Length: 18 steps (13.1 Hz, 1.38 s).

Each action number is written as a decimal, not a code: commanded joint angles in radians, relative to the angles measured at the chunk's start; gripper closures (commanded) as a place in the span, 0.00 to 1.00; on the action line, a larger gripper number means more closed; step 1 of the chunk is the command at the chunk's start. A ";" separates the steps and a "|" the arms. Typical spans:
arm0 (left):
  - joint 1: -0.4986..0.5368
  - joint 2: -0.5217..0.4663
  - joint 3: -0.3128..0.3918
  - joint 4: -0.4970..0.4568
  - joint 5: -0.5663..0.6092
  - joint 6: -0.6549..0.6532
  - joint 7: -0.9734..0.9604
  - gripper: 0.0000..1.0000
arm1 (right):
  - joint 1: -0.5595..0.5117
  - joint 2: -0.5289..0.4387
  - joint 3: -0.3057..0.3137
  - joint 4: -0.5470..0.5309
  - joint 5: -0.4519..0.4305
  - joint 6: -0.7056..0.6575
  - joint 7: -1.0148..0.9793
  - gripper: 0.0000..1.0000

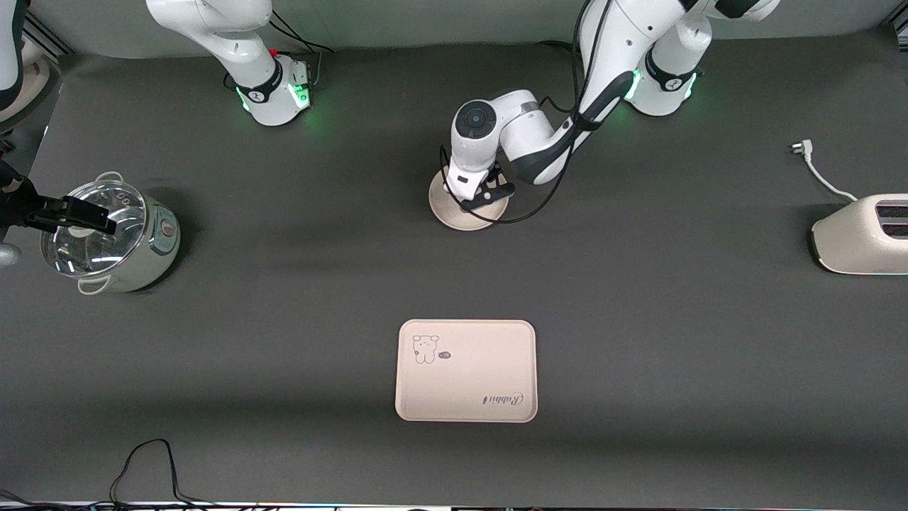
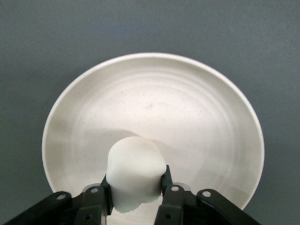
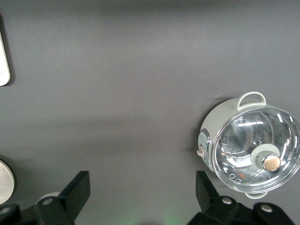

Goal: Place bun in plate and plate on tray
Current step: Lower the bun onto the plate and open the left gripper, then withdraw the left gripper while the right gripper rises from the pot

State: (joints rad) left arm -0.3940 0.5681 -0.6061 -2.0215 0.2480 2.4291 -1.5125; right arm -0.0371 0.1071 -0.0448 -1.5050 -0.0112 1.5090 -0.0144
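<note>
Cream-beige tray (image 1: pixel 466 370) lies nearest the front camera on the table (image 1: pixel 638 341). Farther away, the left arm bends down over the plate (image 2: pixel 154 93), its gripper (image 2: pixel 136 187) pinching the bun (image 2: pixel 135 176) just above the plate's surface. The right gripper (image 3: pixel 140 197) waits spread wide, high beside the lidded pot (image 3: pixel 251 150).

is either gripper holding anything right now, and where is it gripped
The left gripper holds the bun by its two flanks, over the plate. The right gripper holds nothing; its jaws are open, above the table near the pot.
</note>
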 commanded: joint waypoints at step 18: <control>0.113 -0.192 0.003 0.271 0.014 -0.405 -0.038 0.01 | -0.004 -0.001 0.005 0.000 -0.009 0.000 0.017 0.00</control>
State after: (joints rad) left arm -0.3269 0.4116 -0.5977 -1.7999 0.2624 2.0960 -1.5319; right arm -0.0380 0.1085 -0.0448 -1.5050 -0.0112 1.5090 -0.0144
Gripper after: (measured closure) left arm 0.004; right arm 0.000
